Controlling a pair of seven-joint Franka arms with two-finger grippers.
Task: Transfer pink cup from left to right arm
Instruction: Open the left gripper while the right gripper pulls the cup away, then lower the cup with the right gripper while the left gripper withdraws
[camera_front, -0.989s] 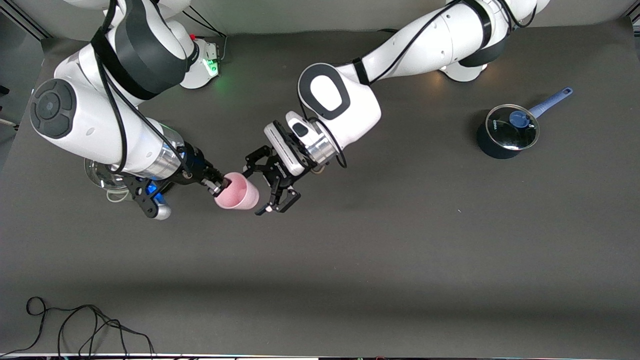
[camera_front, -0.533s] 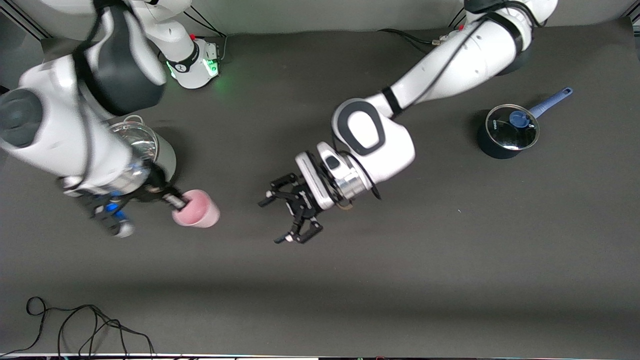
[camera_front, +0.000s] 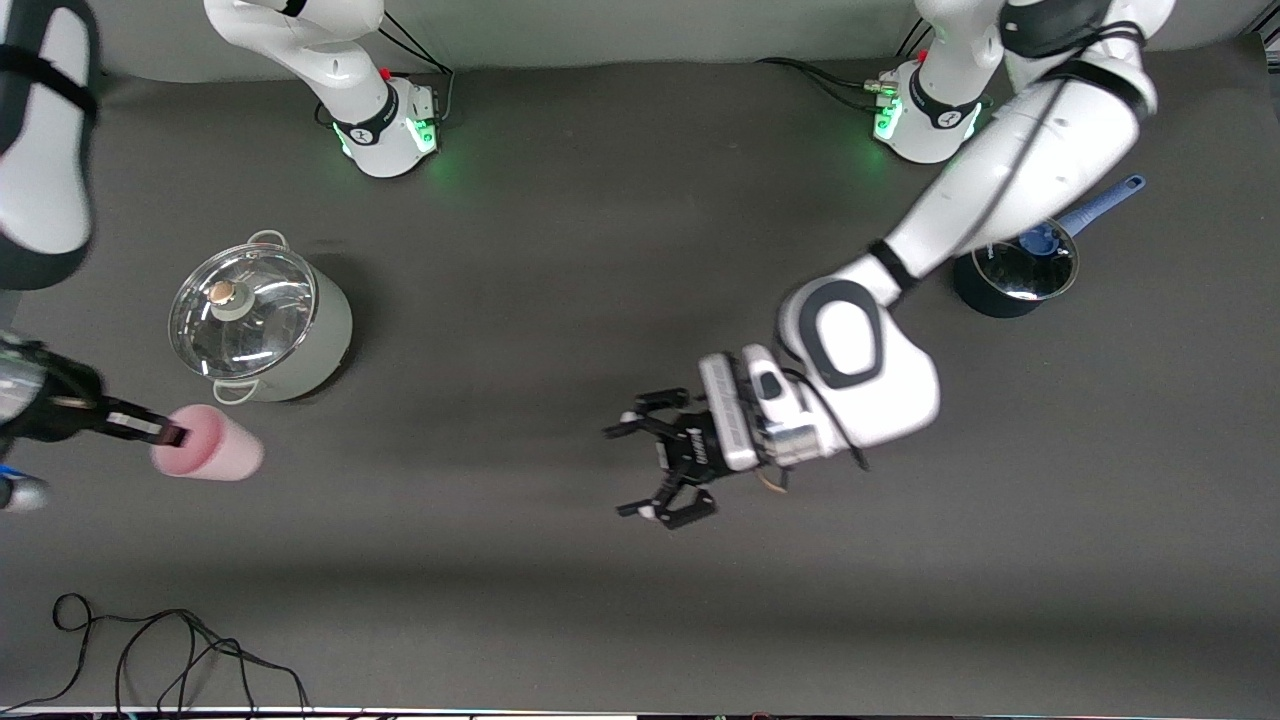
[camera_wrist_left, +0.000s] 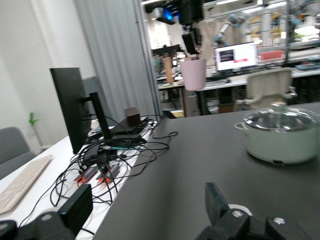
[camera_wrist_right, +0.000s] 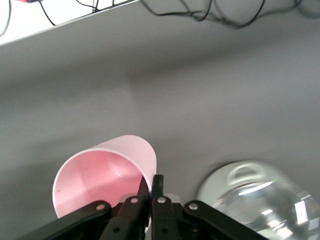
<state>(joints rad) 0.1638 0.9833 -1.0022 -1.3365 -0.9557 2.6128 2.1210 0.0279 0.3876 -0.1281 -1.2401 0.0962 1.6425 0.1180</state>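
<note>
The pink cup (camera_front: 210, 456) hangs in the air, held by my right gripper (camera_front: 176, 437) at the right arm's end of the table, over the table beside the pale lidded pot (camera_front: 262, 320). In the right wrist view the right gripper (camera_wrist_right: 151, 181) is shut on the wall of the cup (camera_wrist_right: 92, 177) at its rim, one finger inside. My left gripper (camera_front: 660, 470) is open and empty over the middle of the table. In the left wrist view the left gripper (camera_wrist_left: 147, 205) stands wide open, and the cup (camera_wrist_left: 193, 73) shows far off.
A dark saucepan (camera_front: 1012, 268) with a glass lid and blue handle stands near the left arm's base. Loose black cable (camera_front: 150, 650) lies at the table's edge nearest the front camera. The pale pot also shows in the left wrist view (camera_wrist_left: 282, 134) and the right wrist view (camera_wrist_right: 260, 200).
My right gripper carried the cup away from the table's middle toward the right arm's end. My open left gripper drew away from the cup toward the left arm's end.
</note>
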